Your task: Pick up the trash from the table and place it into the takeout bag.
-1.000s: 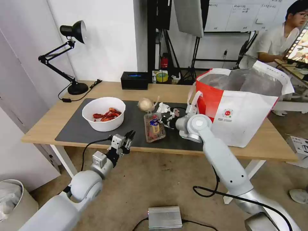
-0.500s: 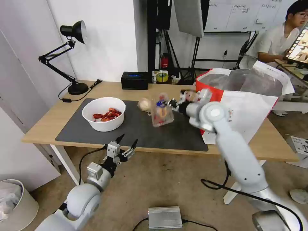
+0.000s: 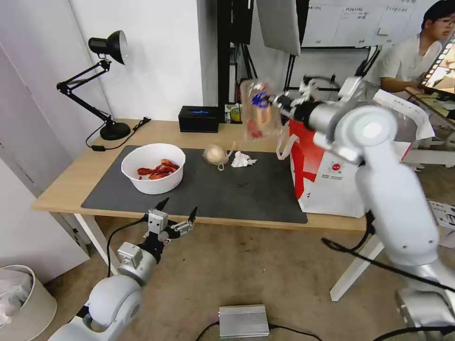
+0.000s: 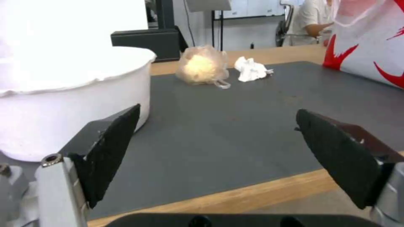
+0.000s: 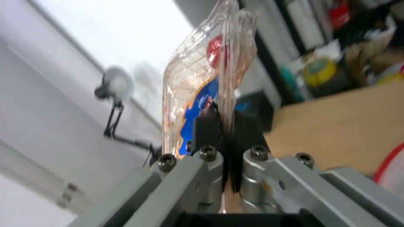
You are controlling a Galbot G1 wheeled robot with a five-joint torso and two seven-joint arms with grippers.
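My right gripper [image 3: 279, 102] [image 5: 226, 126] is shut on the clear clamshell tray [image 3: 257, 110] [image 5: 208, 85] of cherry tomatoes, holding it high in the air just left of the takeout bag [image 3: 360, 156]. On the dark mat of the table [image 3: 76, 177] lie a white bowl of red shells [image 3: 153, 167], a knotted beige plastic-wrapped ball [image 3: 215, 154] [image 4: 203, 65] and a crumpled white tissue [image 3: 242, 160] [image 4: 251, 69]. My left gripper [image 3: 174, 220] [image 4: 219, 157] hangs open just in front of the table's front edge, near the bowl [image 4: 63, 94].
A black desk lamp [image 3: 106, 85] stands at the back left and a black box [image 3: 199, 118] at the back middle. The bag [image 4: 370, 47] fills the table's right side. A bin [image 3: 19, 298] and a metal box [image 3: 244, 321] sit on the floor.
My right gripper has lifted the clamshell tray off the mat, up and toward the bag's rim. My left arm has pulled back, and its fingers have spread open.
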